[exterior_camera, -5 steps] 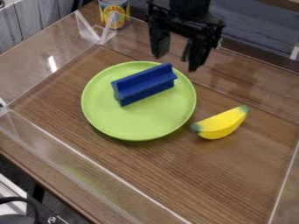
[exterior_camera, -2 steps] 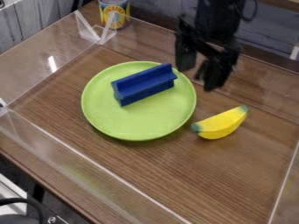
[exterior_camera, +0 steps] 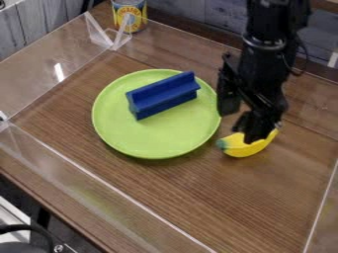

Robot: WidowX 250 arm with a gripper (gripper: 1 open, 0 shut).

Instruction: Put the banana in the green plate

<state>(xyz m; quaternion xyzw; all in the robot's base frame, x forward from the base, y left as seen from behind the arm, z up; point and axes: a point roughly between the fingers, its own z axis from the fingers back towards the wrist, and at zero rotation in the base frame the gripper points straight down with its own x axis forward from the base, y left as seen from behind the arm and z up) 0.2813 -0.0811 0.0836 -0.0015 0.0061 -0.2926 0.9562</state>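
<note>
On the wooden table (exterior_camera: 158, 198), nearest the camera, bare brown boards inside clear plastic walls (exterior_camera: 40, 59). Further back at right, the banana (exterior_camera: 248, 146) flat on the wood, just beside the green plate (exterior_camera: 138, 138) and outside its rim. Directly above the banana, the black gripper (exterior_camera: 254, 117) pointing down, jaws spread wide, holding nothing. On the plate, a blue block (exterior_camera: 164, 94). Far back, a yellow can (exterior_camera: 128, 14).

The banana (exterior_camera: 248, 146) is yellow with a greenish tip. The green plate (exterior_camera: 138, 133) is plain lime, and the block (exterior_camera: 164, 94) on it deep blue. The tool (exterior_camera: 256, 111) is black. The surface (exterior_camera: 158, 193) shows brown wood grain.
</note>
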